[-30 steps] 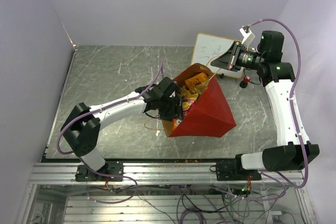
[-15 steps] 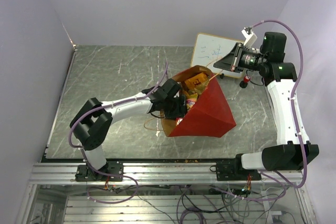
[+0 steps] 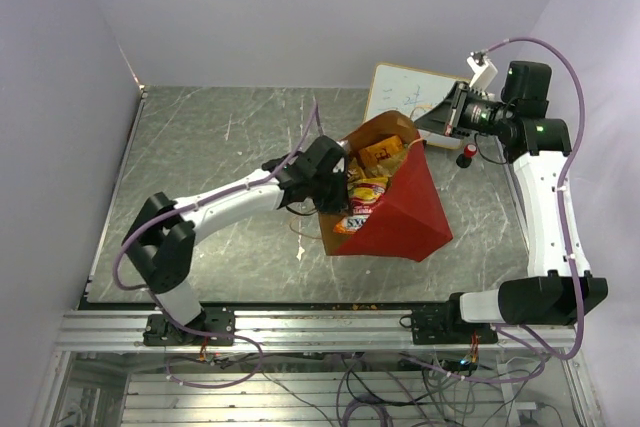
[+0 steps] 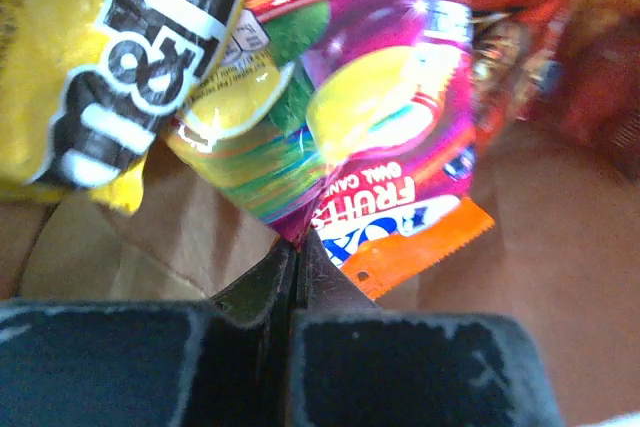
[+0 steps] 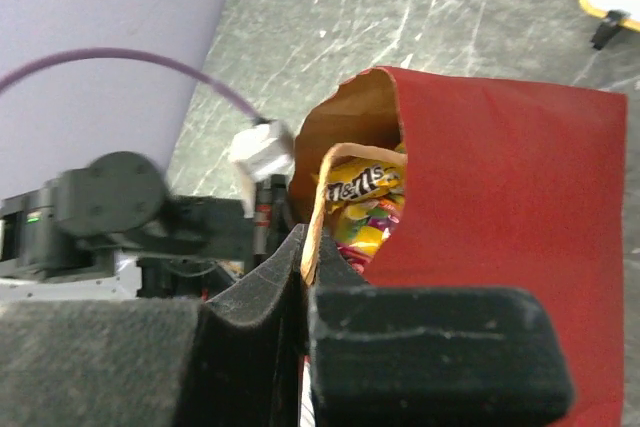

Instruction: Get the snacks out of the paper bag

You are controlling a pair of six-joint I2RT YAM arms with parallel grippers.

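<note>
The right end effector [image 5: 304, 259] pinches the kraft handle of the red paper bag [image 3: 402, 215], propping its mouth open on the counter [image 3: 215, 142] so the left end effector [image 4: 296, 259], reaching inside (beside a yellow M&M's pack [image 4: 90, 57]), clamps a corner of the purple fruit-candy packet [image 4: 385, 97].

Snacks [image 3: 368, 190] and the left hand [image 4: 297, 249] crowd the mouth of the paper bag [image 3: 405, 212]; open desk [image 3: 200, 147] lies left; a whiteboard [image 3: 400, 92] stands far right.
</note>
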